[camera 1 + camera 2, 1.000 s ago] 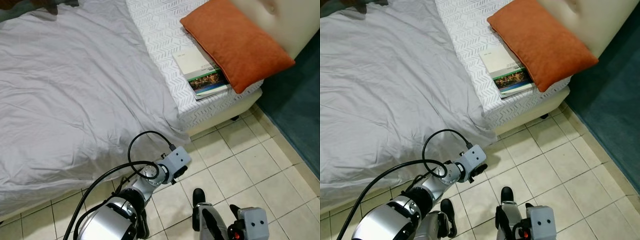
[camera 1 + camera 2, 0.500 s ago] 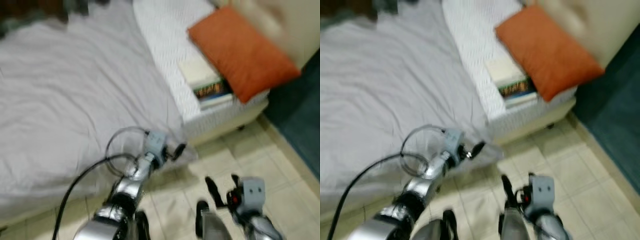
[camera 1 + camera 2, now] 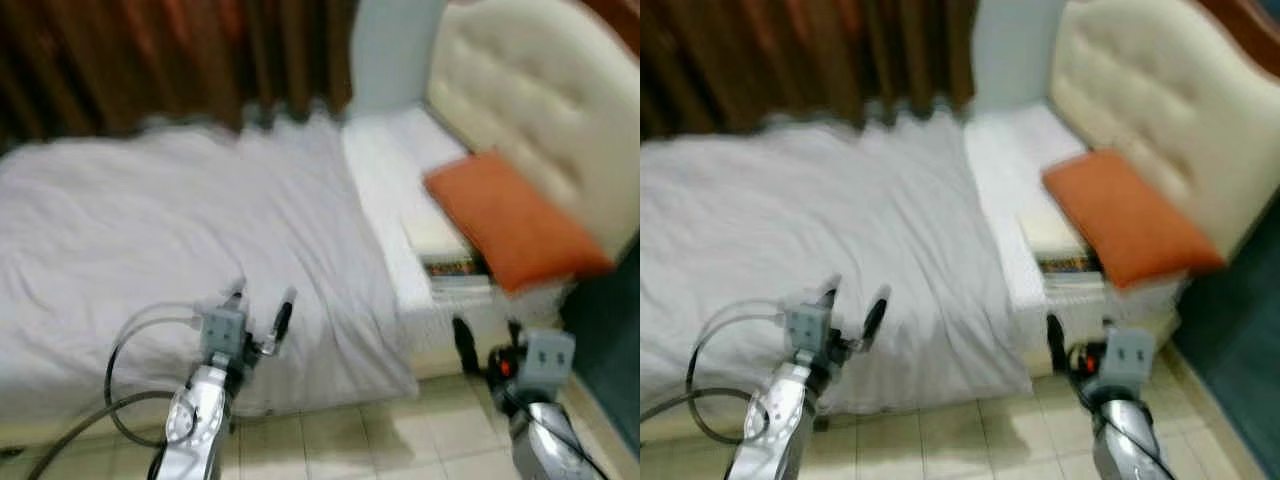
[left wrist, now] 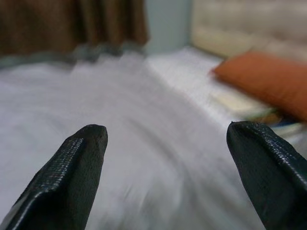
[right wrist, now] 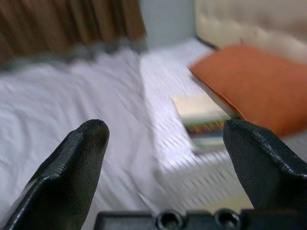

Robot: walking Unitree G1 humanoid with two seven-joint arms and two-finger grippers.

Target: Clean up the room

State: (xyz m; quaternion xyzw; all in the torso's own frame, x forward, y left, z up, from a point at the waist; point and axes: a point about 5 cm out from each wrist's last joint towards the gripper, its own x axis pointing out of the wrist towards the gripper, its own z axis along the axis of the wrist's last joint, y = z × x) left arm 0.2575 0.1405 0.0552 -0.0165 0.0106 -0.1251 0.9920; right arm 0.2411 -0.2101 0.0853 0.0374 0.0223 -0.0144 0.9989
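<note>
1 bed (image 3: 150,230), 1 orange pillow (image 3: 510,225), 1 book (image 3: 450,262), 1 headboard (image 3: 520,95).

Both head views are soft with motion blur: the edges of the orange pillow (image 3: 515,230), the book (image 3: 452,262) beside it and the brown curtain (image 3: 150,60) smear. Light is even and moderate, indoor, with no hard glare. The grey sheet (image 3: 170,240) reads pale and flat, its folds faintly shaded. A dim shadow lies on the tiled floor (image 3: 400,440) under the bed edge. In the wrist views the black fingers (image 4: 72,182) are sharp while the background is blurred.
</note>
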